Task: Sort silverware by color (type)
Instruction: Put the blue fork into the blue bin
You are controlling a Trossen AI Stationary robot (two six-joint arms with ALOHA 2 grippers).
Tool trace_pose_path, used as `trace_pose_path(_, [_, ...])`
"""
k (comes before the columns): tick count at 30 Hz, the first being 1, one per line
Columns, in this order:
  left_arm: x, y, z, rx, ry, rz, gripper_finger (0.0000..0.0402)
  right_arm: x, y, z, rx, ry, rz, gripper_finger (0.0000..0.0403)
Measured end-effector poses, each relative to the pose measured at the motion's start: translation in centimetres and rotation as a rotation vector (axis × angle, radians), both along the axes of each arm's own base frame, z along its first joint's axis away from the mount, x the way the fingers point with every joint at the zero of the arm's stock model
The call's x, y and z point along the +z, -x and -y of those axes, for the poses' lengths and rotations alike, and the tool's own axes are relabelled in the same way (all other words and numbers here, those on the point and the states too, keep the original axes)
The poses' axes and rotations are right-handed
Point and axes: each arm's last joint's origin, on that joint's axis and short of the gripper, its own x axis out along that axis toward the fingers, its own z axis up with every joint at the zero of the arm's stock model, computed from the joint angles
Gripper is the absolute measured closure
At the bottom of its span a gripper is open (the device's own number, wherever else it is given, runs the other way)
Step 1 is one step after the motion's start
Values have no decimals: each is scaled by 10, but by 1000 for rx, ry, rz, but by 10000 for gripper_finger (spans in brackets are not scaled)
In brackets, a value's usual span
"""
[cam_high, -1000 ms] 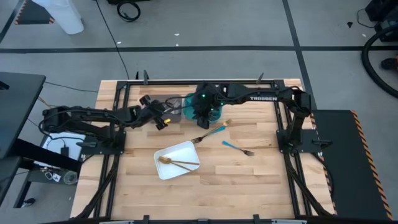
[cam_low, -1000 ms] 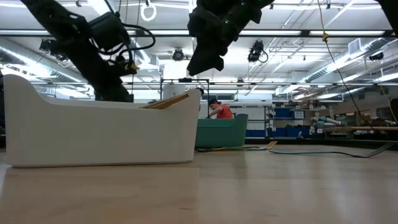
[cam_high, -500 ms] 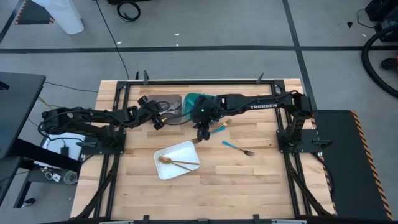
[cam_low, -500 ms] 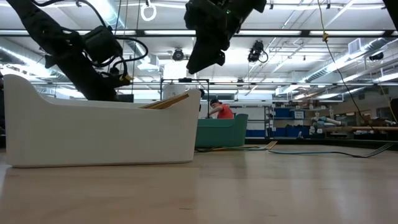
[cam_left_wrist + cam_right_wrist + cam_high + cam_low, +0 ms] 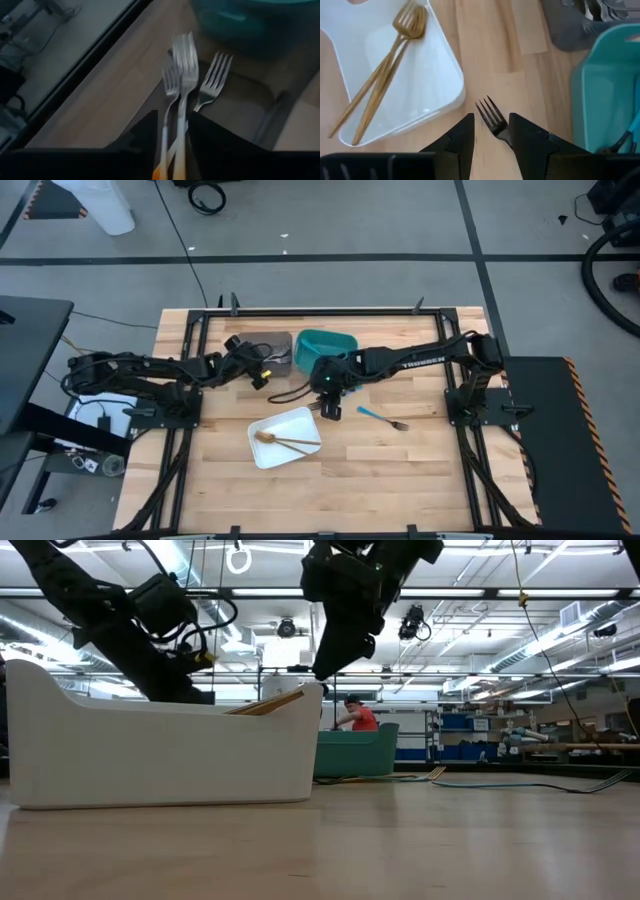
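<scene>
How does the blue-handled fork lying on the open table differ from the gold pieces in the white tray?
The blue-handled fork lies on the bare table; the gold pieces lie paired in the white tray. Its handle is blue; theirs are gold throughout. Neither is held.

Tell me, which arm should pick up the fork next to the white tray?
The right one. Its gripper hangs open just above that fork, with a finger on either side. The left gripper is far off, over the grey bin with the orange-handled forks.
</scene>
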Motion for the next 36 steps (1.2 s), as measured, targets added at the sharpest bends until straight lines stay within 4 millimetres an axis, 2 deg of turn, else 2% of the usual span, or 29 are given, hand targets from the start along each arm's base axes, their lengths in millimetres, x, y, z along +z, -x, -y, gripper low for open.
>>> trace_pose_path(6, [1, -4, 9, -11, -19, 18, 249, 0, 1, -5, -18, 52, -8, 270])
trace_pose_path(10, [2, -7, 18, -60, -19, 18, 242, -1, 2, -9, -1, 61, -25, 270])
trace_pose_path(18, [27, -28, 36, -163, -26, 84, 242, -26, 12, -17, 18, 90, -96, 276])
trace_pose_path(31, [58, -47, 65, -301, -37, 165, 242, -48, 50, -18, -70, 131, -26, 282])
trace_pose_path(36, [67, -51, 76, -346, -37, 196, 242, -58, 65, -17, -88, 143, -64, 283])
